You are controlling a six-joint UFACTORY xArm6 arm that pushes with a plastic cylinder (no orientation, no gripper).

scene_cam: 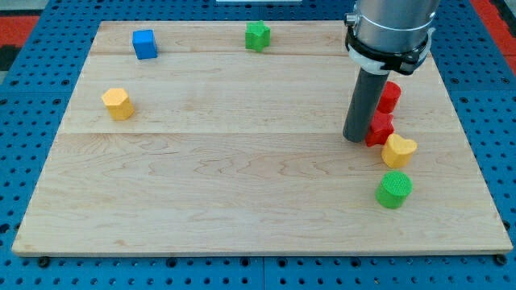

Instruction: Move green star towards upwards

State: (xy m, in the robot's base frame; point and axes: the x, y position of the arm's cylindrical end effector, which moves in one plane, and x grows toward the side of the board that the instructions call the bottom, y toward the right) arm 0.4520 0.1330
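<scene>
The green star (257, 35) sits near the top edge of the wooden board (242, 177), a little right of the middle. My tip (355, 138) is far from it, at the view's right, touching the left side of a red block (380, 128). The rod rises from there to the arm's grey body at the top right.
A blue cube (145, 43) lies at the top left and a yellow hexagonal block (118, 103) at the left. At the right, another red block (389, 96), a yellow heart (398, 151) and a green round block (394, 189) stand in a column.
</scene>
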